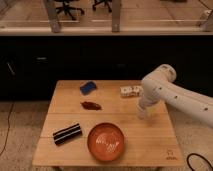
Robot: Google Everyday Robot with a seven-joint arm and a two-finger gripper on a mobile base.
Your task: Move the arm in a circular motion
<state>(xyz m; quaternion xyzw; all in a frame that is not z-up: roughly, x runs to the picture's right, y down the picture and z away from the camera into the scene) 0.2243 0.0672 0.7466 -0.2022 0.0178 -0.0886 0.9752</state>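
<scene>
We've got the arm [172, 95] coming in from the right, bent down over the table's [150, 142] right side. Its hand [142, 113] points down, up and right of the orange bowl [106, 141]. Can't tell if it's open or closed.

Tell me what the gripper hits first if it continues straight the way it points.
Likely the bare table just below: the gripper on the arm points down at it. Depth is uncertain.

A light wooden table [156, 136] carries a round orange-red bowl [106, 141], a black white-striped packet [67, 133], a dark red scrap [91, 105], a blue pouch [88, 87] and a white packet [130, 90]. The gripper [142, 113] points down over its right half.
</scene>
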